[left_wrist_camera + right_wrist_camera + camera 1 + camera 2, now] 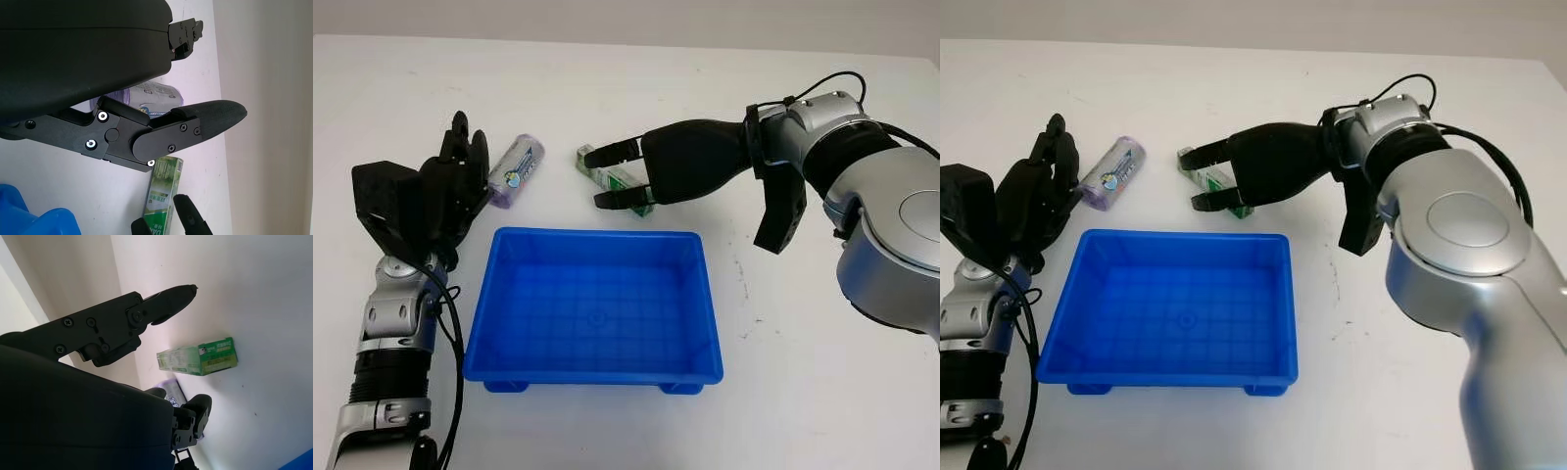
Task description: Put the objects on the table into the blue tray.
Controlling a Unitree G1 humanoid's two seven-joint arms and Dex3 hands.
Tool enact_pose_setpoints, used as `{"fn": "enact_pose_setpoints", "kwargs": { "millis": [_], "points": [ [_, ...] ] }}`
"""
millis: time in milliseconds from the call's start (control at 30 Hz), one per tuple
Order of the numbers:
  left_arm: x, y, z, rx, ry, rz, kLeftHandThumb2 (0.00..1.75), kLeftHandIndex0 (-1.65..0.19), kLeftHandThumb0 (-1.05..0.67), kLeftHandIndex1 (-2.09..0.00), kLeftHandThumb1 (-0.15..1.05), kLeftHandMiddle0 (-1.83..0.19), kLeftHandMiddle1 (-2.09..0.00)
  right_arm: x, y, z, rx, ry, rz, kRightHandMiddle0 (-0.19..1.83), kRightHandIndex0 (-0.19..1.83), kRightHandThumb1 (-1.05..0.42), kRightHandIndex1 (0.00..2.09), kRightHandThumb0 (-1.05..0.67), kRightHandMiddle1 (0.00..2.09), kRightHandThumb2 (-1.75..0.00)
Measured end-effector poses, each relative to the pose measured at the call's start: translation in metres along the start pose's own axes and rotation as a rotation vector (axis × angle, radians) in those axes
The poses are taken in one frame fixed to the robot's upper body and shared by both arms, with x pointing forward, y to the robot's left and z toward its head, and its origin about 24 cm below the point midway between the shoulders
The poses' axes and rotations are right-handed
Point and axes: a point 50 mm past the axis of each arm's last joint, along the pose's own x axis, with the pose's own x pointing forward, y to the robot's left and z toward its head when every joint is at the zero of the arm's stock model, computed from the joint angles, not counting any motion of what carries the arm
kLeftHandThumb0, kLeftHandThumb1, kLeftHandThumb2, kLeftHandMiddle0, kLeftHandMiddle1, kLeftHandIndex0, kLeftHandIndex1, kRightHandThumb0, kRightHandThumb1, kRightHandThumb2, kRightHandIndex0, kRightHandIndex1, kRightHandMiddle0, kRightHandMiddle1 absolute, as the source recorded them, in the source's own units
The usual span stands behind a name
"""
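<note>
The blue tray [595, 305] sits on the white surface [783, 323] near the front edge, with nothing inside it. Beyond its far rim lies a green box [619, 182], flat on the surface. The right hand [612, 176] hovers over this box, open, fingers on either side of it, not clamped. A purple cylindrical packet [516, 171] lies beyond the tray's far left corner. The left hand [460, 181] is just beside that packet, open, holding nothing.
</note>
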Motion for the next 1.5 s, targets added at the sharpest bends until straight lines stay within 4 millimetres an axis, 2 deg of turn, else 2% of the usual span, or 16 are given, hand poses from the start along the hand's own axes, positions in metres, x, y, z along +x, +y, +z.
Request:
{"fn": "enact_pose_setpoints", "kwargs": {
  "millis": [100, 133, 167, 200, 267, 433, 467, 567, 667, 800, 900, 1100, 1200, 1267, 1400, 1500],
  "points": [
    [-0.003, 0.001, -0.001, 0.001, 0.01, 0.007, 0.7, 0.19, -0.78, 0.0, 1.05, 0.19, 0.0, 0.002, 0.001, 0.003, 0.0, -0.002, -0.002, 0.3, 0.34, -0.87, 0.57, -0.35, 0.78, -0.06],
    [-0.004, 0.001, -0.001, 0.002, 0.012, 0.008, 0.7, 0.19, -0.79, 0.0, 1.05, 0.19, 0.0, 0.003, 0.001, 0.003, -0.003, -0.001, -0.004, 0.36, 0.35, -0.88, 0.69, -0.35, 0.86, -0.06],
    [-0.004, 0.001, -0.001, 0.002, 0.013, 0.008, 0.7, 0.19, -0.78, 0.0, 1.05, 0.19, 0.0, 0.003, 0.001, 0.004, -0.008, -0.001, -0.005, 0.41, 0.33, -0.88, 0.9, -0.34, 0.95, -0.06],
    [-0.005, 0.001, 0.0, 0.002, 0.013, 0.009, 0.7, 0.19, -0.78, 0.0, 1.05, 0.19, 0.0, 0.004, 0.001, 0.004, -0.011, 0.0, -0.006, 0.46, 0.28, -0.89, 1.26, -0.34, 1.09, -0.06],
    [-0.005, 0.001, 0.0, 0.002, 0.013, 0.009, 0.71, 0.19, -0.78, 0.0, 1.05, 0.19, 0.0, 0.007, 0.001, 0.004, -0.01, 0.002, -0.004, 0.49, 0.3, -0.9, 1.65, -0.36, 1.28, -0.06],
    [-0.006, 0.002, -0.002, -0.001, 0.022, 0.014, 0.7, 0.19, -0.79, 0.0, 1.05, 0.19, 0.0, 0.007, 0.003, 0.006, -0.001, 0.011, 0.022, 0.52, 0.46, -0.95, 2.0, -0.46, 1.44, -0.06],
    [-0.007, 0.002, -0.002, -0.001, 0.025, 0.014, 0.7, 0.19, -0.79, 0.0, 1.05, 0.19, 0.0, 0.008, 0.003, 0.006, 0.002, 0.014, 0.023, 0.51, 0.51, -0.97, 2.04, -0.49, 1.55, -0.06],
    [-0.007, 0.002, -0.002, -0.001, 0.026, 0.015, 0.7, 0.19, -0.78, 0.0, 1.05, 0.19, 0.0, 0.008, 0.004, 0.006, 0.004, 0.022, 0.033, 0.49, 0.6, -1.02, 2.07, -0.55, 1.68, -0.06],
    [-0.007, 0.003, -0.003, -0.001, 0.028, 0.019, 0.71, 0.19, -0.78, 0.0, 1.05, 0.19, 0.0, 0.008, 0.004, 0.006, -0.004, 0.024, 0.031, 0.45, 0.6, -1.03, 2.03, -0.52, 1.76, -0.07],
    [-0.009, 0.004, -0.005, 0.0, 0.034, 0.022, 0.69, 0.19, -0.79, 0.0, 1.05, 0.19, 0.0, 0.008, 0.004, 0.008, -0.003, 0.025, 0.019, 0.47, 0.58, -0.96, 1.97, -0.46, 1.47, -0.05],
    [-0.009, 0.005, -0.005, -0.003, 0.033, 0.029, 0.68, 0.19, -0.8, 0.0, 1.05, 0.19, 0.0, 0.008, 0.005, 0.011, -0.007, 0.026, 0.001, 0.49, 0.54, -0.93, 2.06, -0.43, 1.38, -0.05],
    [-0.009, 0.006, -0.005, -0.006, 0.039, 0.031, 0.69, 0.19, -0.78, 0.0, 1.05, 0.19, 0.0, 0.005, 0.007, 0.009, -0.002, 0.049, 0.025, 0.54, 0.52, -0.9, 1.95, -0.38, 1.23, -0.05],
    [-0.009, 0.006, -0.006, -0.008, 0.045, 0.026, 0.69, 0.19, -0.78, 0.0, 1.05, 0.19, 0.0, -0.001, 0.009, 0.008, 0.001, 0.066, 0.045, 0.56, 0.51, -0.89, 1.98, -0.4, 1.19, -0.05],
    [-0.009, 0.006, -0.008, -0.009, 0.051, 0.016, 0.69, 0.19, -0.77, 0.0, 1.05, 0.19, 0.0, -0.007, 0.01, 0.006, 0.012, 0.102, 0.052, 0.56, 0.51, -0.91, 1.95, -0.42, 1.27, -0.06],
    [-0.007, 0.006, -0.009, -0.008, 0.057, 0.003, 0.69, 0.19, -0.78, 0.0, 1.05, 0.19, 0.0, -0.019, 0.012, 0.002, 0.058, 0.193, 0.05, 0.47, 0.52, -0.93, 2.0, -0.34, 1.69, -0.06],
    [-0.006, 0.007, -0.009, 0.004, 0.052, 0.002, 0.71, 0.19, -0.77, 0.0, 1.05, 0.19, 0.0, -0.028, 0.011, -0.002, 0.095, 0.274, 0.013, 0.45, 0.55, -0.9, 1.96, -0.38, 1.61, -0.05]
  ]
}}
